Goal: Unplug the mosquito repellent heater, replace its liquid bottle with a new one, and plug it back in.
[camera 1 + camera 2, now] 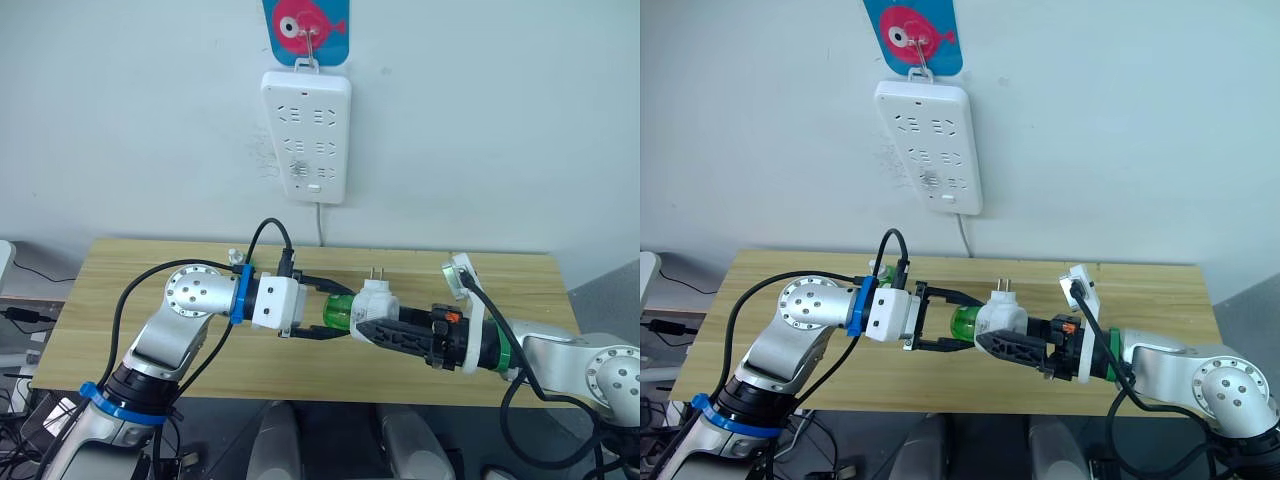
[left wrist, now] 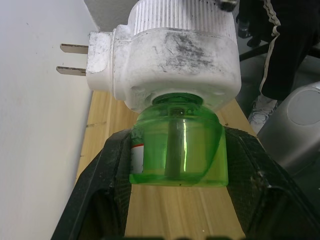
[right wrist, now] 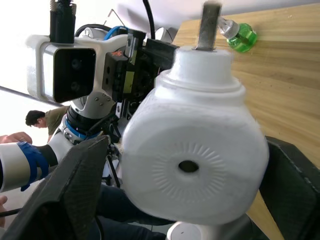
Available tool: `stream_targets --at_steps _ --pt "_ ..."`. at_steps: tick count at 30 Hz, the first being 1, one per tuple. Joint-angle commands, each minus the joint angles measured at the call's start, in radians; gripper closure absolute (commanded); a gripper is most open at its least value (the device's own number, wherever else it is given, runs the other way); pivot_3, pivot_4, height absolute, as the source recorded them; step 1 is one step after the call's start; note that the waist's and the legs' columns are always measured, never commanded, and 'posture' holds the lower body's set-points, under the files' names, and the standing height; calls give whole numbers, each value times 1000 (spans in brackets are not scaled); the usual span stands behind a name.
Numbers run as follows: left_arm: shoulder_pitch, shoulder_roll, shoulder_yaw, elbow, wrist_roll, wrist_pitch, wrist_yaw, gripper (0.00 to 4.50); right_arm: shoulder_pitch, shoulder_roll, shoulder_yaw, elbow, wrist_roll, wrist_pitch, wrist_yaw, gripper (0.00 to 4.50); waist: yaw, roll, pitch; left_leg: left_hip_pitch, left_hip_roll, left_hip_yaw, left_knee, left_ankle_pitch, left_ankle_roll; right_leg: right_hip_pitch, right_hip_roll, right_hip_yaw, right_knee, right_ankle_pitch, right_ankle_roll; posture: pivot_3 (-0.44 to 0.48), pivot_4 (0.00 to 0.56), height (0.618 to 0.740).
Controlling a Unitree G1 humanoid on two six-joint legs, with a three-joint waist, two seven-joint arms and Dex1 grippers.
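Scuffed matt white plastic mosquito repellent heater (image 2: 175, 60) with two dull metal prongs (image 2: 74, 60), glossy translucent green plastic liquid bottle (image 2: 177, 147) below it, textured matt black fingers (image 2: 100, 192) flanking, pale grained wood table (image 1: 300, 365) beneath

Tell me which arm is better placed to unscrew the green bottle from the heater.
Left. The left gripper has its fingers on either side of the green bottle, while the right gripper holds the mosquito repellent heater body above the wooden table.
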Motion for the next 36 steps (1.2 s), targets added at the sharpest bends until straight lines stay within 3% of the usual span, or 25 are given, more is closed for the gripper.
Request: stream_targets --at_steps 1,3,9,12,15,21,24,29,36 --pt "-9 -8 -8 -42 -25 15 -5 2240 -15 17 11 -34 21 -7 23 1288 0 0 0 0 0 0 0 0 0 0 0 0 0 0 0 -82 299 697" --pt "-18 -9 -9 -48 -54 57 -15 2240 -15 18 10 -34 23 -4 28 1508 0 0 0 0 0 0 0 0 0 0 0 0 0 0 0 -80 300 697" --pt "-180 79 -25 -29 -306 628 -155 2240 -9 9 6 -39 39 7 53 1508 -1 -1 1 0 0 -2 0 1 1 0 0 -2 1 0 0 -71 297 697" --pt "-245 99 -25 25 -365 772 -221 2240 -7 7 7 -37 49 9 62 1508 -1 -1 1 0 0 -2 0 1 1 0 1 -2 1 0 0 -77 296 697" --pt "-261 88 -32 73 -305 701 -245 2240 -1 -3 -1 -42 64 7 67 1508 -1 -1 1 0 0 -2 0 1 1 0 1 -2 1 0 0 -84 297 697" --pt "-151 -6 51 105 -174 299 -158 356 25 -5 -22 -44 106 -30 34 1508 1 -1 1 0 0 -1 0 3 -3 0 -1 -2 0 0 0 -90 300 697" --pt "-13 -38 122 74 -145 93 -112 351 42 -3 -33 -41 128 -57 9 1508 -2 -1 1 0 0 -1 0 3 -3 0 -1 -2 0 0 0 -86 303 697" --pt "141 -97 174 11 -140 -115 -52 351 60 -1 -41 -38 144 -85 -15 1508 5 -1 2 0 0 -1 0 2 -1 0 -1 -2 0 0 0 -79 305 697" --pt "149 -151 159 14 -105 -231 34 351 52 -5 -38 -37 165 -101 -32 1508 25 -2 2 0 -1 -2 1 2 0 1 -2 -3 1 1 -1 -82 308 697"
